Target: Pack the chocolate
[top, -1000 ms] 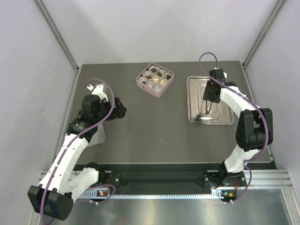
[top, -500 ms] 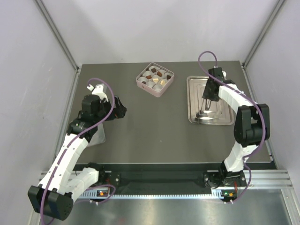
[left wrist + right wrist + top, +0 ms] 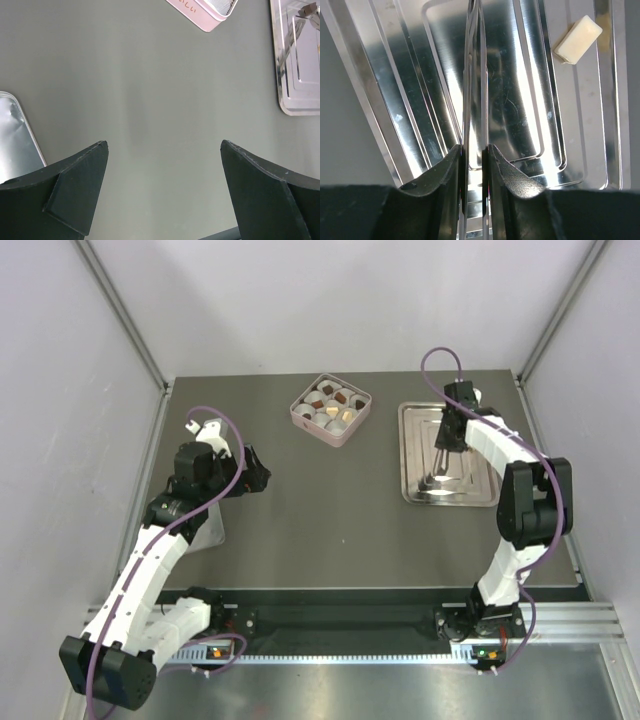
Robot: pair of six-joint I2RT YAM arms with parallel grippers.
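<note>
Pick step judged in hand: right hand (image 3: 473,155) is clamped on metal tweezers (image 3: 474,75), blades nearly together, nothing seen between them, over the steel tray (image 3: 395,100). One cream chocolate piece (image 3: 577,32) lies on the tray, apart from the blades; other chocolates (image 3: 333,405) are seated in the pink box (image 3: 298,412). Left hand (image 3: 163,145) is held wide apart above the worktop (image 3: 150,75). Next: blades to be spread, shifted onto the piece, closed gently

On the dark grey table (image 3: 330,520), the pink square box (image 3: 298,418) holds small brown and cream chocolate pieces (image 3: 331,408) in white cups; right of it, the right gripper (image 3: 446,438) holds slim metal tweezers (image 3: 437,464) pointing down at the shiny rectangular steel tray (image 3: 482,485)
</note>
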